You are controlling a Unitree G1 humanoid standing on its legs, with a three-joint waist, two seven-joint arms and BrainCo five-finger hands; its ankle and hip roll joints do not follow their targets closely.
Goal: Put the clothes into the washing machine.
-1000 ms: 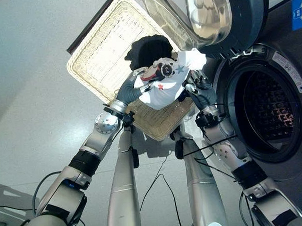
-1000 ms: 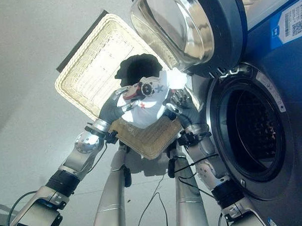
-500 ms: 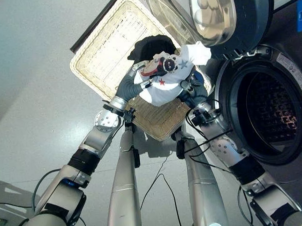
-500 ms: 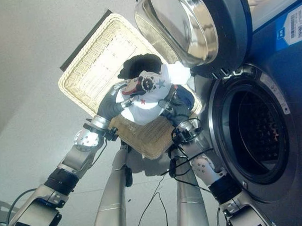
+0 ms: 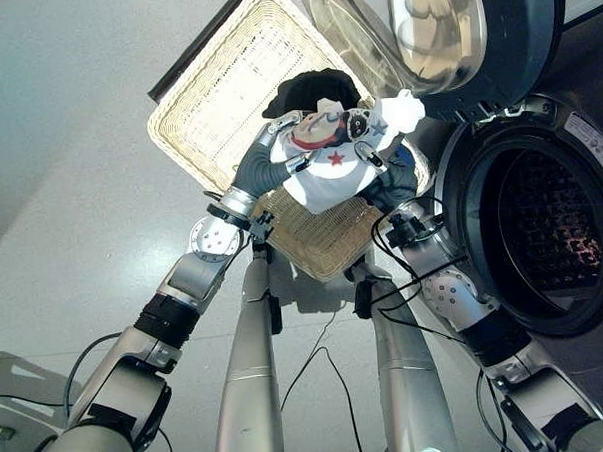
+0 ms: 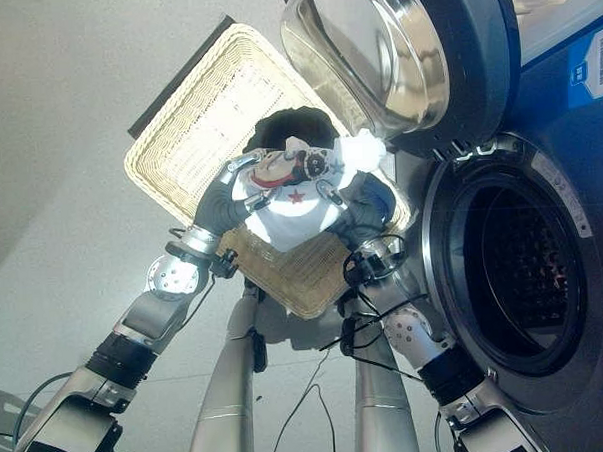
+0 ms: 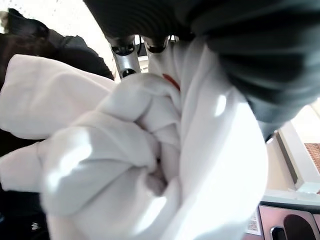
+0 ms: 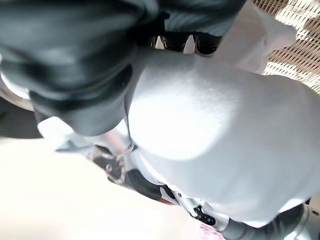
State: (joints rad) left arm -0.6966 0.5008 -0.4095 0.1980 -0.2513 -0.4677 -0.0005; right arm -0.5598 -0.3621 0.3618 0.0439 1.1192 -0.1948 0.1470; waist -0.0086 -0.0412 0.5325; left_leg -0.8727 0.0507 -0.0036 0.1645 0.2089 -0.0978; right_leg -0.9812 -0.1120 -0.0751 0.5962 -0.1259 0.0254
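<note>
A pale grey floor (image 5: 71,226) spreads smooth and bare to the left, with a darker band across its far left corner. On it, ahead of the robot, sits a shallow cream wicker basket (image 5: 216,100), set at a slant, with a dark strip along its far edge.

Over the basket's near right part, both hands hold up a bunched white garment (image 5: 331,175) printed with red and grey stars. The left hand (image 5: 264,168) grips its left side, fingers (image 7: 125,52) curled into the folds; the right hand (image 5: 392,187) clenches the cloth from the right, its fingers (image 8: 206,46) pressed into the white fabric. The garment hangs clear above the wicker, not yet at the machine. Just behind it, a black garment (image 5: 310,85) lies in the basket.

To the right stands the dark washing machine (image 6: 570,174), its round opening (image 5: 547,230) showing the perforated drum. Its glass-and-chrome door (image 5: 423,30) is swung open at the far side, above the basket's right corner.
</note>
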